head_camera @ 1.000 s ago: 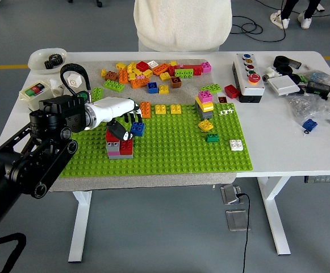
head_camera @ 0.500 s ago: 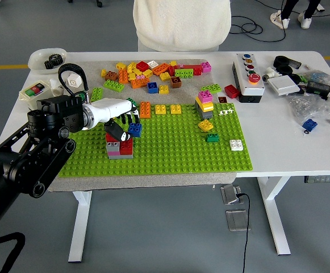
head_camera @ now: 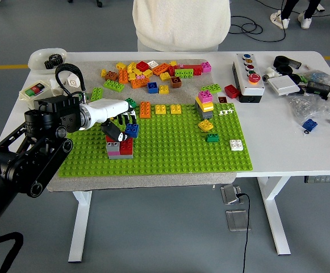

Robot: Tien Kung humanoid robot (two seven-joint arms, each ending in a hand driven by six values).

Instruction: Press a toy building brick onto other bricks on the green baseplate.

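Note:
The green baseplate (head_camera: pixel 176 151) lies on the white table. A short stack of red, grey and pink bricks (head_camera: pixel 120 147) stands at its left side. My left hand (head_camera: pixel 122 122), white with black fingers, hovers just above and behind that stack. Its fingers are curled on a blue brick (head_camera: pixel 132 130), which hangs at the stack's upper right, a little off the top of the stack. A taller pink, yellow and grey stack (head_camera: pixel 204 105) stands further right on the plate. My right arm is out of view.
Orange (head_camera: pixel 145 109), yellow (head_camera: pixel 205 125), dark green (head_camera: pixel 212 137) and white (head_camera: pixel 236 145) bricks sit on the plate. Loose bricks (head_camera: pixel 153 71) are piled behind it. A button box (head_camera: pixel 247 77) stands at the right. A person in a white sweater (head_camera: pixel 182 23) stands at the far side.
My left hand has shifted slightly left and toward the stack, carrying the blue brick with it. The stack and the other bricks have not moved.

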